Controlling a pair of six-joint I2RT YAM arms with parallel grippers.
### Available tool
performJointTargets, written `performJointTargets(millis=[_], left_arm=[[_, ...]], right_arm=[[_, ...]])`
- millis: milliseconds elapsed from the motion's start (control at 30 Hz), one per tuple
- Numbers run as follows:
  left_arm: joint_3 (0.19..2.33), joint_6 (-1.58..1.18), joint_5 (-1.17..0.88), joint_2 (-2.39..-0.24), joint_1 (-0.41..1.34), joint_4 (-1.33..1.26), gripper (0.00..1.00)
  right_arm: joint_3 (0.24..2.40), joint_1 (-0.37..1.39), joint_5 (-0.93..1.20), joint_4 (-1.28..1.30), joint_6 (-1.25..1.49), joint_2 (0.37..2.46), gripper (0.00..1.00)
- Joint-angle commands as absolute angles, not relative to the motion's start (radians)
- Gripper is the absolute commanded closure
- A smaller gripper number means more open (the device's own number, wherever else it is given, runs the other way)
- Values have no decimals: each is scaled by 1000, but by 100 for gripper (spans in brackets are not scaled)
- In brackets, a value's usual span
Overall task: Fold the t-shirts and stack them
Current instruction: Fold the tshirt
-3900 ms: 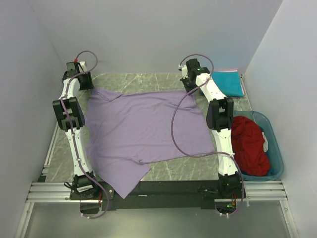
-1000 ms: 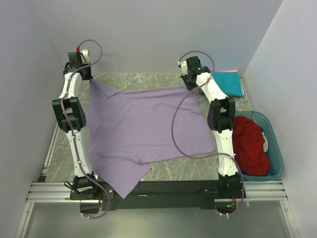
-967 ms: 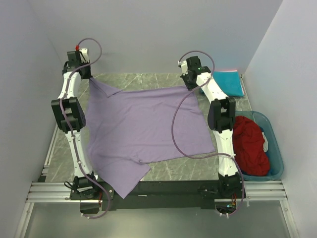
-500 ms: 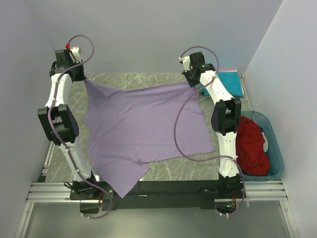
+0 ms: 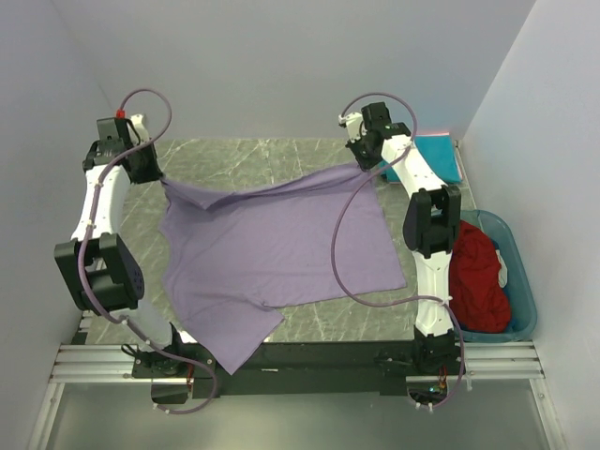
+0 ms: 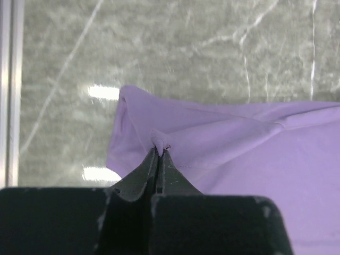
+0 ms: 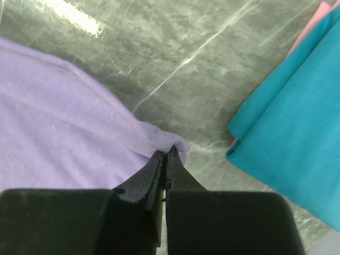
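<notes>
Lavender shirt (image 5: 272, 244) lay mid-frame on the table (image 5: 281, 155), its upper edge lifted. The left tool (image 6: 159, 151) and right tool (image 7: 166, 154) were each clamped on a thin corner pinch, which could slip under tension. Its long axis ran left-right, hem apparently rightward, one sleeve overhanging the table's lower edge.

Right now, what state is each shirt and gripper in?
Large lavender fabric t-shirt: far edge lifted, rest spread out.
Teal fabric t-shirt: folded.
Dark red fabric t-shirt: crumpled in teal plastic bin.
Left gripper: shut on a lavender corner.
Right gripper: shut on the other.
</notes>
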State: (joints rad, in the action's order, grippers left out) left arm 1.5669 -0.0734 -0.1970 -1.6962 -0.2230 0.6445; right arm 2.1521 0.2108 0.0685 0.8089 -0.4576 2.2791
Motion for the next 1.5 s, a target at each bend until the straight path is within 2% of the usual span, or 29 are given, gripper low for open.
performJointTargets(millis=[0, 533, 900, 1467], left_arm=[[1511, -127, -201, -1612, -222, 701, 100], [1186, -195, -149, -1454, -207, 709, 100], [1173, -164, -138, -1506, -207, 726, 100], [1184, -126, -160, -1506, -209, 775, 100]], right_arm=[[2135, 198, 84, 822, -488, 2177, 100], [2003, 187, 81, 792, -525, 2138, 100], [1896, 183, 66, 767, -564, 2083, 100], [1884, 169, 32, 765, -591, 2103, 100]])
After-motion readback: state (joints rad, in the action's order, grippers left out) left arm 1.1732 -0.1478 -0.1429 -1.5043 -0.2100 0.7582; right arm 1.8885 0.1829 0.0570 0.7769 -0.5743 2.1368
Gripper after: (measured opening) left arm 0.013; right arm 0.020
